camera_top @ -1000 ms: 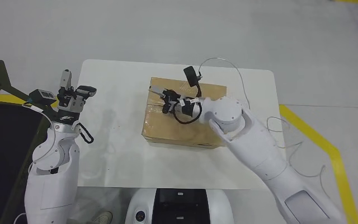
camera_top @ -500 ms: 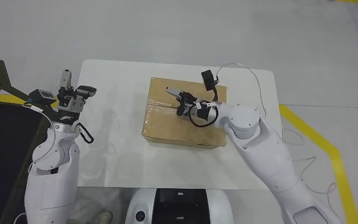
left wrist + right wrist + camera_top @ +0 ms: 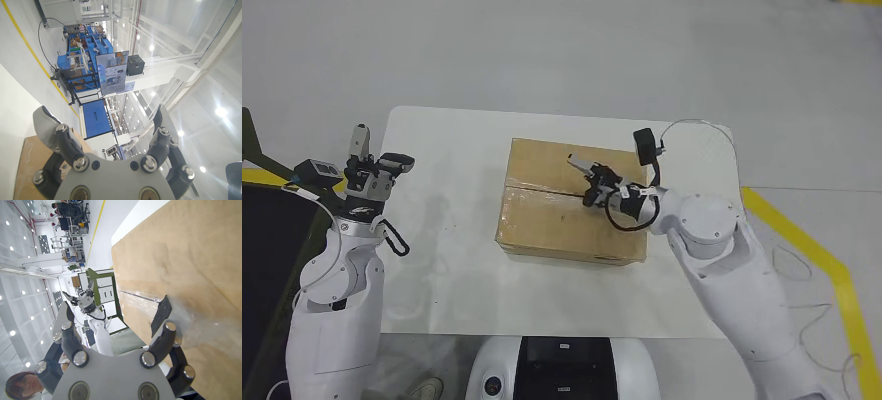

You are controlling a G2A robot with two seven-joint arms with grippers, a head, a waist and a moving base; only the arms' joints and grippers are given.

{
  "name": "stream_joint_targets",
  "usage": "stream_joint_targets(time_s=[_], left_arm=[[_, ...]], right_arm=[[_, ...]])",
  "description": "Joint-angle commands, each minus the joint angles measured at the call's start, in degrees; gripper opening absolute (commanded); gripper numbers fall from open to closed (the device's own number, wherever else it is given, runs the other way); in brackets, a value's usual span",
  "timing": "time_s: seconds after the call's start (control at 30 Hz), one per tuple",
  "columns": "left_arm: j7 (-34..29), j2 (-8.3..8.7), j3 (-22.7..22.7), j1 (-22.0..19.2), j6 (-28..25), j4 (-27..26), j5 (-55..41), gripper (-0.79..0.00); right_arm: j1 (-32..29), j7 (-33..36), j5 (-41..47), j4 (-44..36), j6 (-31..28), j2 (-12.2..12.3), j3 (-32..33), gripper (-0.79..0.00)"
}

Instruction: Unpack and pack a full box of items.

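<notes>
A closed cardboard box [image 3: 552,215] with clear tape along its centre seam sits in the middle of the white table [image 3: 442,280]. My right gripper [image 3: 587,172] is over the far middle of the box top, open. In the right wrist view one fingertip [image 3: 162,309] of the right gripper [image 3: 116,303] rests on the box [image 3: 179,256] at the taped seam, and the other hangs free. My left gripper [image 3: 377,160] is raised at the table's left edge, pointing upward, open and holding nothing. The left wrist view shows the left gripper [image 3: 101,113] with the box [image 3: 28,161] below it.
A thin white cable [image 3: 692,125] loops over the table's far right corner by the right wrist. A dark surface [image 3: 262,250] lies beyond the table's left edge. Bare tabletop runs along the left and near sides of the box.
My right gripper has slid rightward along the box top, from near its far left corner to its middle. The left arm has kept still.
</notes>
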Motion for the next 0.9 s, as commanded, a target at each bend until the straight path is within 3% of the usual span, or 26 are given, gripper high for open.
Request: stream_joint_targets(time_s=[0.0,0.63,0.73,0.87], left_arm=[[0.0,0.0,0.0,0.0,0.0,0.0,0.0,0.0],[0.0,0.0,0.0,0.0,0.0,0.0,0.0,0.0],[0.0,0.0,0.0,0.0,0.0,0.0,0.0,0.0],[0.0,0.0,0.0,0.0,0.0,0.0,0.0,0.0]], right_arm=[[-0.83,0.58,-0.77,-0.66,0.37,0.34,0.95,0.0],[-6.33,2.21,-13.0,-8.25,6.85,3.32,8.53,0.0],[-6.33,2.15,-12.44,-10.37,7.26,3.4,9.08,0.0],[-6.27,2.4,-4.97,-10.08,3.39,2.92,9.44,0.0]])
